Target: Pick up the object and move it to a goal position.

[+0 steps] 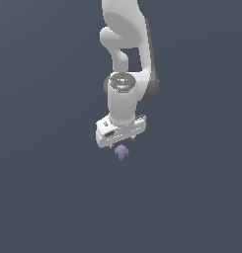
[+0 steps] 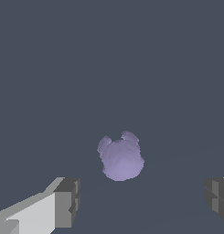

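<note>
We see our hand (image 1: 120, 141) open, fingers (image 2: 67, 201) spread wide, poised above the purple object (image 1: 122, 152).

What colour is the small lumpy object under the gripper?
Lavender-purple, matte; the small lumpy object shows best in the wrist view.

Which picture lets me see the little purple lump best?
The wrist view: the purple lump looks big there, bumps and all. In the exterior view it is only a tiny purple speck just below the gripper.
</note>
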Robot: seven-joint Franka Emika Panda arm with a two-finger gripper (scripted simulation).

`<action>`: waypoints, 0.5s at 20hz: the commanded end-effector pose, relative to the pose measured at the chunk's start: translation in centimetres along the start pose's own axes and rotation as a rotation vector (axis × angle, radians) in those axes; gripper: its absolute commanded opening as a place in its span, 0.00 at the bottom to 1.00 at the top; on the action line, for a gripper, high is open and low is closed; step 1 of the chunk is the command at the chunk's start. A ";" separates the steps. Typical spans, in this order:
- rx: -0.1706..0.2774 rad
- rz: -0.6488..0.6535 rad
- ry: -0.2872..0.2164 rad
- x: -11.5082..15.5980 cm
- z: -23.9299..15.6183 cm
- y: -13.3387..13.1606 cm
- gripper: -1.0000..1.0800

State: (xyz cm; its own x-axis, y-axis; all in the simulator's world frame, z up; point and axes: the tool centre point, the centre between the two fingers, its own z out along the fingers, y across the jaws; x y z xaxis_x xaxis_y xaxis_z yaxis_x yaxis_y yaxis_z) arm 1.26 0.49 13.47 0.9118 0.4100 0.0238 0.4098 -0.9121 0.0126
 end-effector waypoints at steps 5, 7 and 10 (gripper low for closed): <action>0.007 -0.151 -0.014 -0.5 2.6 -0.3 0.96; 0.010 -0.183 -0.017 -0.6 3.1 -0.3 0.96; 0.013 -0.221 -0.019 -0.8 3.8 -0.4 0.96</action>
State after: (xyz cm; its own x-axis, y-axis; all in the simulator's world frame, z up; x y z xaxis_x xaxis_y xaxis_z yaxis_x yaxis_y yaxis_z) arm 0.56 0.55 9.99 0.8124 0.5831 0.0036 0.5831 -0.8124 0.0039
